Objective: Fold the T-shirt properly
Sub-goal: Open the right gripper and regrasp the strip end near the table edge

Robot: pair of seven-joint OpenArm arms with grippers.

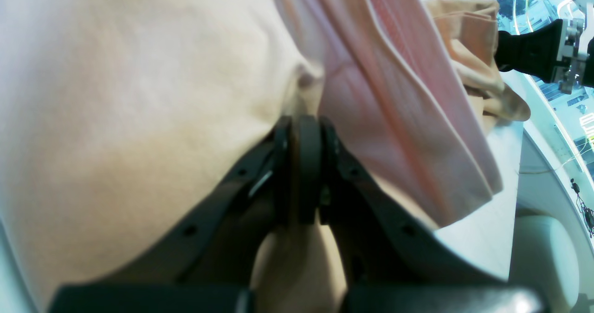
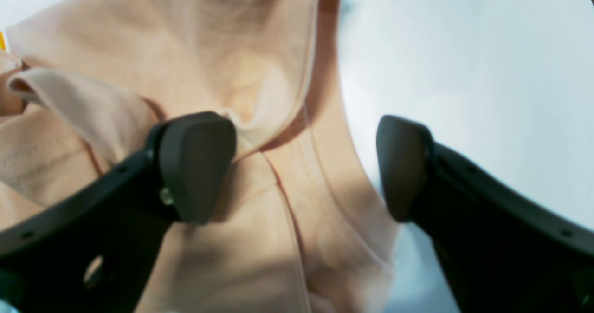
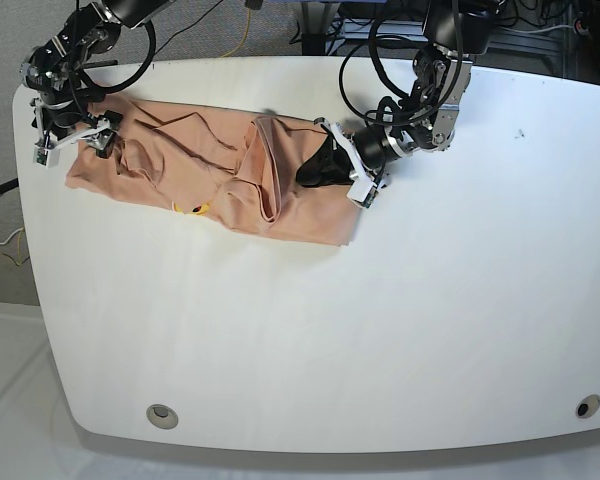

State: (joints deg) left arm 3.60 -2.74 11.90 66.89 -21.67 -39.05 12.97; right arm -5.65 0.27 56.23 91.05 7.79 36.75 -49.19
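T-shirt (image 3: 210, 180) lies bunched along the far edge of the white table (image 3: 380, 330), yellow label (image 3: 190, 209) showing near its front edge. We see the left gripper (image 1: 299, 132) clamped on a fold of it. Right gripper (image 2: 306, 164) hovers over the other end, jaws wide apart, holding nothing.

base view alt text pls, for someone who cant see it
A peach T-shirt lies crumpled lengthwise across the far side of a white table. The left tool pinches the cloth near its right end, while the right tool sits open at its left end.
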